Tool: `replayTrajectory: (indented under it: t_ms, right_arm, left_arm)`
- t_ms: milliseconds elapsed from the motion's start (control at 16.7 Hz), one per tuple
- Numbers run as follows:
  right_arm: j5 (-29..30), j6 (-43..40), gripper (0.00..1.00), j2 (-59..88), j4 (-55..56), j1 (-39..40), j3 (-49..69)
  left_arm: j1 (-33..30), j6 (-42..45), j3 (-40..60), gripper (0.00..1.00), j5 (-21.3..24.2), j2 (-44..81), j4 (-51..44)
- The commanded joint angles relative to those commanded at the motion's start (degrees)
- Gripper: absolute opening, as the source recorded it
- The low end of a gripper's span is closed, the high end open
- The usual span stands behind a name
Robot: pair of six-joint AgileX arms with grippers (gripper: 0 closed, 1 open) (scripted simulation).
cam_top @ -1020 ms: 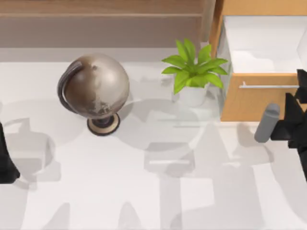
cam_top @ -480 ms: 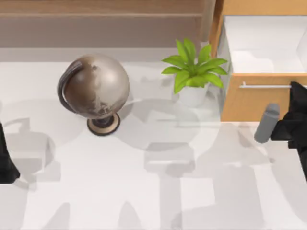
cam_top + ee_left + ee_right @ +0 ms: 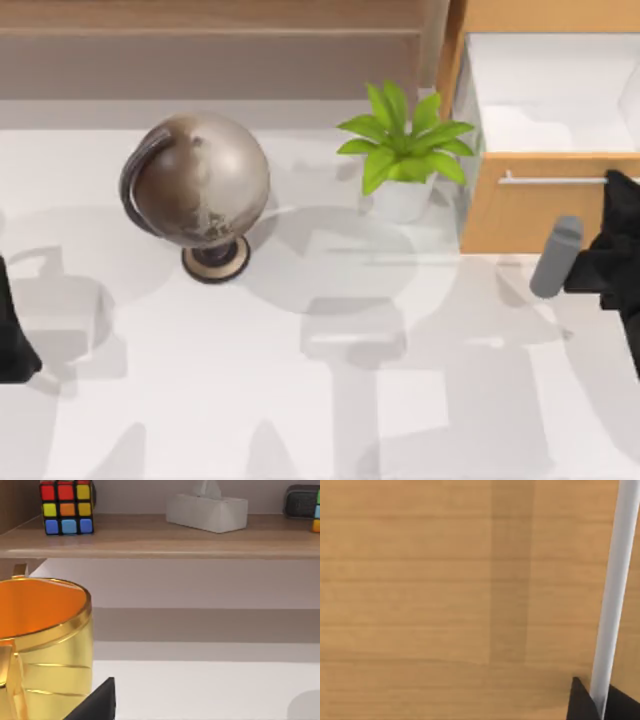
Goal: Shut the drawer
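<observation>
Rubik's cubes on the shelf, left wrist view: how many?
2. One Rubik's cube stands whole at one end of the brown shelf; a second cube is cut off by the frame's edge beyond the tissue box. More may be hidden.

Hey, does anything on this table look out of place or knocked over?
Only the light orange-tan wooden drawer at the table's right, which stands pulled out. The grey-brown globe and green potted plant stand upright.
</observation>
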Motion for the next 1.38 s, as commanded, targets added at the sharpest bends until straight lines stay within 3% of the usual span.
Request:
replayTrajectory:
  t_ms: [1380]
  right_arm:
    - [-5.52,-0.08,0.00,8.14,-15.39,-5.37,23.47]
  left_arm:
    - [0.00,0.00,0.00,1.00,0.00,0.00,0.00]
